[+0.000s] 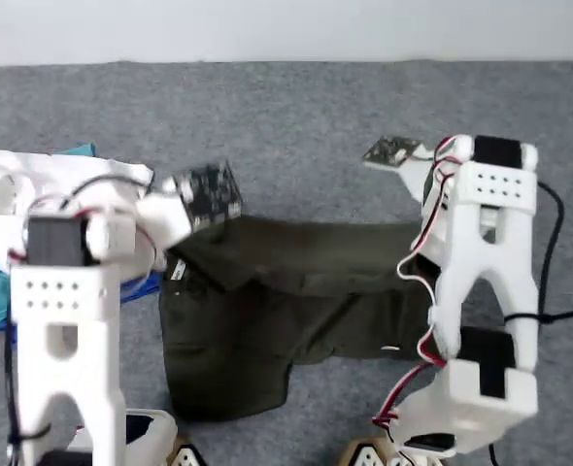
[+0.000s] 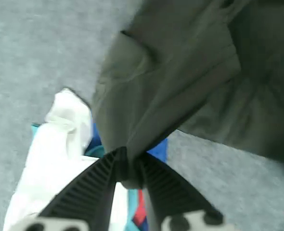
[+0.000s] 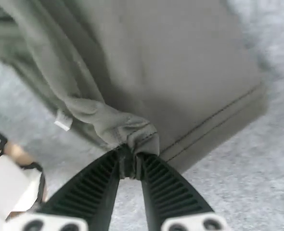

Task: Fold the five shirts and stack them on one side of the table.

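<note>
Two grippers grip one dark olive shirt (image 1: 267, 311), which lies half spread across the middle of the grey table (image 1: 296, 126) between the arms. Beside it, at the left arm's side, a white shirt (image 1: 63, 175) lies heaped over blue and teal cloth (image 1: 141, 286), just touching the olive one. From above, the white arm bodies stand in front of both shirt edges and hide the fingers. The wrist views show them. The left gripper (image 2: 127, 166) has its ribbed fingers pressed together on a bunched olive corner, lifted above the white shirt. The right gripper (image 3: 129, 161) pinches a gathered fold near a stitched hem (image 3: 219, 120), with a small white tag (image 3: 62, 122) close by.
</note>
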`<action>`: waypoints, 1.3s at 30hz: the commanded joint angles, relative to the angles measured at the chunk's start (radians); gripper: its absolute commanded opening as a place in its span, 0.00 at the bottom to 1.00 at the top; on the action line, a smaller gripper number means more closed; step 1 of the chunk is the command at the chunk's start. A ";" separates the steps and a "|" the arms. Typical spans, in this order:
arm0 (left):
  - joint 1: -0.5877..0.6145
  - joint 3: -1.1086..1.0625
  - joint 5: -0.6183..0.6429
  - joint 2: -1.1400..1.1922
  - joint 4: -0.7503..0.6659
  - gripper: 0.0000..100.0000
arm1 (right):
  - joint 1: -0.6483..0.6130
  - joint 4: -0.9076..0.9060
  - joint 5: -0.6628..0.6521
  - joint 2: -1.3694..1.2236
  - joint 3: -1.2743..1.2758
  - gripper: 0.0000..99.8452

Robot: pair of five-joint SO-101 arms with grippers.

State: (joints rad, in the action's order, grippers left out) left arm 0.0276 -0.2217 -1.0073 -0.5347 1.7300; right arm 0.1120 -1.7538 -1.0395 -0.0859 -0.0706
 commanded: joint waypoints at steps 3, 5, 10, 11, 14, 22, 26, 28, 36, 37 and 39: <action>0.008 -0.260 -0.075 -0.249 0.025 0.01 | 0.041 -0.018 -0.055 0.143 0.129 0.01; 0.008 -0.351 -0.087 -0.315 0.025 0.01 | 0.073 0.005 -0.069 0.165 0.173 0.01; 0.008 -0.507 -0.118 -0.445 0.025 0.01 | 0.104 0.007 -0.107 0.206 0.262 0.01; 0.008 -0.529 -0.121 -0.466 0.025 0.01 | 0.102 0.008 -0.107 0.216 0.278 0.01; 0.008 -0.581 -0.121 -0.525 0.025 0.01 | 0.099 0.010 -0.109 0.234 0.308 0.01; 0.006 -0.671 -0.161 -0.686 0.026 0.01 | 0.117 0.005 -0.153 0.240 0.379 0.01; 0.006 -0.667 -0.161 -0.720 0.026 0.01 | 0.119 0.010 -0.164 0.240 0.399 0.01; 0.006 -0.664 -0.161 -0.720 0.026 0.01 | 0.120 0.010 -0.166 0.240 0.399 0.01; 0.002 -0.613 -0.160 -0.720 0.028 0.01 | 0.150 0.065 -0.166 0.234 0.397 0.01; 0.002 -0.613 -0.160 -0.720 0.028 0.01 | 0.148 0.065 -0.166 0.234 0.399 0.01; -0.002 -0.613 -0.160 -0.720 0.028 0.01 | 0.150 0.068 -0.166 0.234 0.394 0.01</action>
State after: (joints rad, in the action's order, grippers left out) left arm 0.0261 -0.8753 -1.1561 -1.2497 1.7346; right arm 0.2501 -1.6939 -1.1960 0.0997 0.3345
